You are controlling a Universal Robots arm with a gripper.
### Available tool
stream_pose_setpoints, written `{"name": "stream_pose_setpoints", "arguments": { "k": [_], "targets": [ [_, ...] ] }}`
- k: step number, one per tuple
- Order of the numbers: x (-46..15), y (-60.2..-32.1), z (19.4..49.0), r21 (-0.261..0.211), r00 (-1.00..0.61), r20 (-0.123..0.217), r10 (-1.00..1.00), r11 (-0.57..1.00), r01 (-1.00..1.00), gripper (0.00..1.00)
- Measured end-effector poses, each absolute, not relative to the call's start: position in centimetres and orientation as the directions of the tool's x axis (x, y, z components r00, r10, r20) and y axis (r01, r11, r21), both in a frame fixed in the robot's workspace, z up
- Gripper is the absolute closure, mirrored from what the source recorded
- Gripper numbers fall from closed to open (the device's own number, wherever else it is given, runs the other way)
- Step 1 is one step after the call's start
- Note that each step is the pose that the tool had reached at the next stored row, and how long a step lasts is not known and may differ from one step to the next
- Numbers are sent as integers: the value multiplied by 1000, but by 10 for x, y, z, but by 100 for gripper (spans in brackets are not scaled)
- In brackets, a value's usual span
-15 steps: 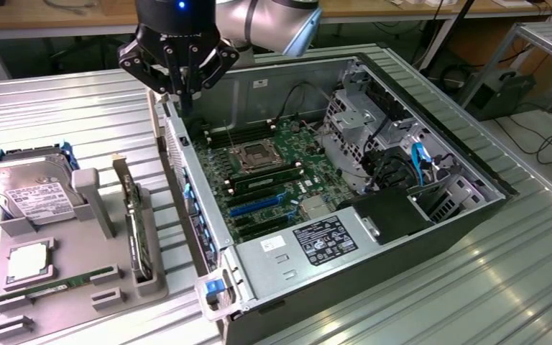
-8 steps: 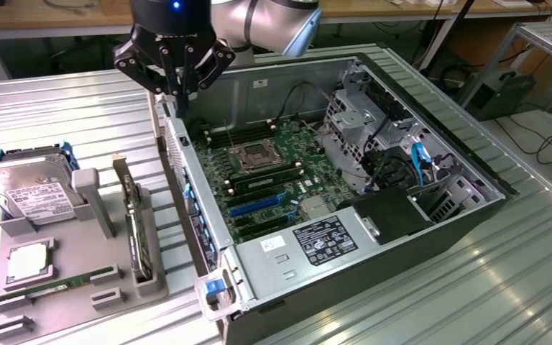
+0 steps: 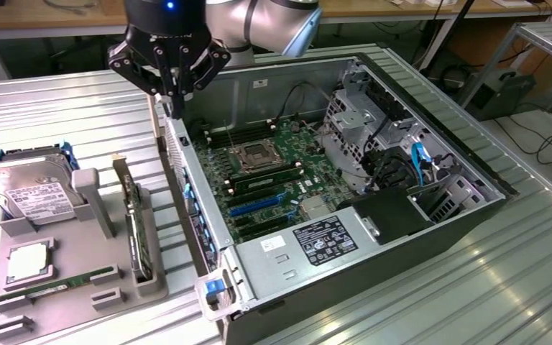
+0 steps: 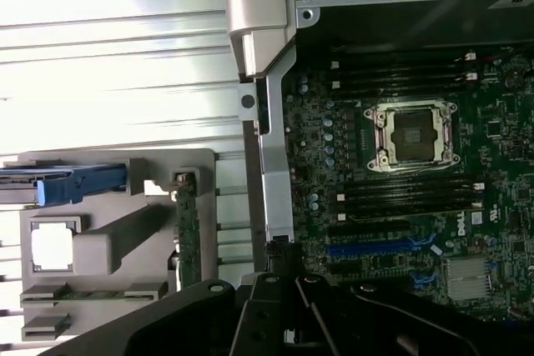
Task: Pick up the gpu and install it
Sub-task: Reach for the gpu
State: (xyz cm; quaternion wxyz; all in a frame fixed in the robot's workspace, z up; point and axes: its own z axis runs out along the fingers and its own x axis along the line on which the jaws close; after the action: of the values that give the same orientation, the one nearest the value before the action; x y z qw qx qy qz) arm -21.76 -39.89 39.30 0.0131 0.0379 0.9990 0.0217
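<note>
The gpu (image 3: pixel 138 224) is a thin black card standing on edge in a slot of the grey holder (image 3: pixel 70 305), with its pale bracket at the far end. In the wrist view the gpu (image 4: pixel 184 223) appears edge-on in the same holder (image 4: pixel 108 243). My gripper (image 3: pixel 173 106) hangs above the far end of the left wall of the open computer case (image 3: pixel 199 230), up and to the exterior view's right of the card, well apart from it. Its fingers (image 4: pixel 269 302) are shut with nothing between them. Blue expansion slots (image 3: pixel 256 205) lie on the motherboard (image 4: pixel 400 206).
On the holder also sit a silver hard drive (image 3: pixel 26 190), a processor chip (image 3: pixel 29 262) and a green memory stick (image 3: pixel 55 285). Inside the case are the empty CPU socket (image 3: pixel 255 154), drive cages (image 3: pixel 362 136) and the power supply (image 3: pixel 322 241). Everything rests on a ribbed metal table (image 3: pixel 468 287).
</note>
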Motion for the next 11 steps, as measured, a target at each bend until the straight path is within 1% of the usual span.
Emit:
{"name": "stream_pose_setpoints", "arguments": {
  "k": [11],
  "targets": [
    [-223, -399, 393, 44, -997, -24, 76, 996, 75, 89]
  ]
}}
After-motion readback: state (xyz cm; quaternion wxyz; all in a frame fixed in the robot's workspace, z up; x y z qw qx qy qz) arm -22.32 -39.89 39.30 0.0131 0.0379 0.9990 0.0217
